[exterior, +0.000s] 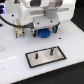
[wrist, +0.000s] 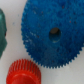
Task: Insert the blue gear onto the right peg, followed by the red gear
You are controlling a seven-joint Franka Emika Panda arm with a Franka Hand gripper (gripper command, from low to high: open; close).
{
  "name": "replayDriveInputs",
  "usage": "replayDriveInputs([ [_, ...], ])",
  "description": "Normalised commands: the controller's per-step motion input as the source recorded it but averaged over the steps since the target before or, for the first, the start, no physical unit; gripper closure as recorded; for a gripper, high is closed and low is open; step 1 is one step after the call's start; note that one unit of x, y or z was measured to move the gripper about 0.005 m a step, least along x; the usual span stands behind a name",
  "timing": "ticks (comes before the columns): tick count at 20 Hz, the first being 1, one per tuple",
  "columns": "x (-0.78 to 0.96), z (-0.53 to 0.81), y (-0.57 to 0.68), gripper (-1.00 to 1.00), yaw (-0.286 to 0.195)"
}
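The blue gear [exterior: 44, 34] lies flat on the white table, directly under my gripper [exterior: 44, 30]. The gripper's two dark fingers stand apart on either side of it, open and holding nothing. In the wrist view the blue gear [wrist: 42, 42] fills most of the picture, its centre hole showing. The red gear [wrist: 22, 73] lies close beside it; in the exterior view only a bit of it shows. The black-bordered grey plate [exterior: 59, 54] lies nearer the camera, with the right peg [exterior: 51, 50] on the exterior view's right and its twin [exterior: 36, 57] on the left.
A green object [wrist: 2, 30] lies beside the blue gear at the edge of the wrist view. A dark cable [exterior: 10, 22] trails off the arm on the exterior view's left. The white robot arm [exterior: 42, 12] fills the top of that view.
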Motion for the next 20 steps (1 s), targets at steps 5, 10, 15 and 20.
replayDriveInputs([
  [5, -0.18, -0.08, 0.00, 1.00, 0.000],
  [10, -0.12, -0.02, 0.02, 1.00, 0.000],
  [15, 0.18, 0.47, 0.05, 1.00, 0.000],
  [20, 0.43, 0.46, 0.03, 1.00, 0.000],
])
